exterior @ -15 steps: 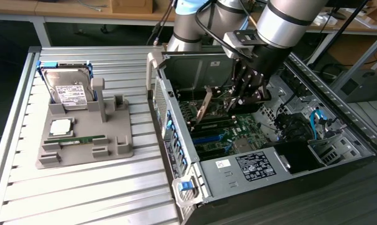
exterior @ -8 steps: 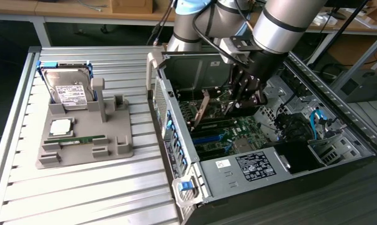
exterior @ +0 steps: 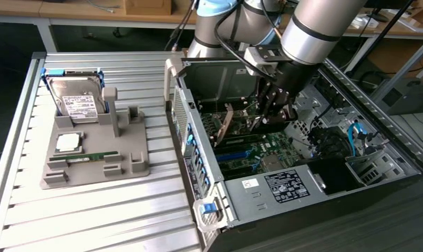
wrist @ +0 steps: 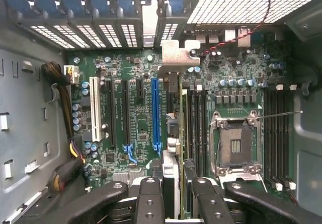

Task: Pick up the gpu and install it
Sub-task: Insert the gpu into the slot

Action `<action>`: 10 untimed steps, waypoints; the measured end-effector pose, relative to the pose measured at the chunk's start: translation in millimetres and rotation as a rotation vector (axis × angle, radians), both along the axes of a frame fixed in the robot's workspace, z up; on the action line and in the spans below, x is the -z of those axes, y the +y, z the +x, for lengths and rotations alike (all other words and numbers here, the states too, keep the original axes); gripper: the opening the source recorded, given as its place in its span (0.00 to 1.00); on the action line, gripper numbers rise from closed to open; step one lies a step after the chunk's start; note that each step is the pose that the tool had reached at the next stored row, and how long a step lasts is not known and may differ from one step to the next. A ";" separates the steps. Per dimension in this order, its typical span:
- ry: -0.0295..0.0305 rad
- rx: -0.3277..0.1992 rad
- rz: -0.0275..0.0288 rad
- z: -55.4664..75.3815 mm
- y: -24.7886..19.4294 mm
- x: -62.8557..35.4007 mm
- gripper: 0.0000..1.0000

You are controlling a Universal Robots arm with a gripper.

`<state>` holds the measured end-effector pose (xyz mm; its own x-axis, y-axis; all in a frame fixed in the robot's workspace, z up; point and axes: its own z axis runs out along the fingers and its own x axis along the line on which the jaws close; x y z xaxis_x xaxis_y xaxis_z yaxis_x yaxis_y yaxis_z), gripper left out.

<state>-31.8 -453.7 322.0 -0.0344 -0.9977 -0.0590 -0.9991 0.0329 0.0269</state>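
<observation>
I see the gpu [wrist: 172,133] edge-on in the wrist view, standing upright over the motherboard [wrist: 131,83] just beside the blue slot [wrist: 155,113]. Its silver end bracket [wrist: 177,58] points toward the case's rear slot grille. My gripper [wrist: 175,201] is shut on the card's near end, a black finger [wrist: 150,199] on each side. In the exterior view my gripper [exterior: 271,113] reaches down inside the open computer case [exterior: 197,157], and the gpu [exterior: 225,125] stands on edge above the board.
On the slatted table at the exterior view's left, a grey fixture [exterior: 131,163] holds a silver hard drive [exterior: 78,100] and a green RAM stick [exterior: 85,156]. Inside the case are the power supply [exterior: 288,186], a CPU socket [wrist: 236,143], a white slot [wrist: 94,108] and cable bundles [wrist: 63,83].
</observation>
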 end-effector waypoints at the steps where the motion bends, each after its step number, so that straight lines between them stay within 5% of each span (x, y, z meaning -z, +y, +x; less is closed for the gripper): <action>1: 0.0000 0.000 0.0000 -0.6 -0.3 2.2 0.27; 10: 0.0000 0.000 0.0000 -6.0 -1.7 14.9 0.27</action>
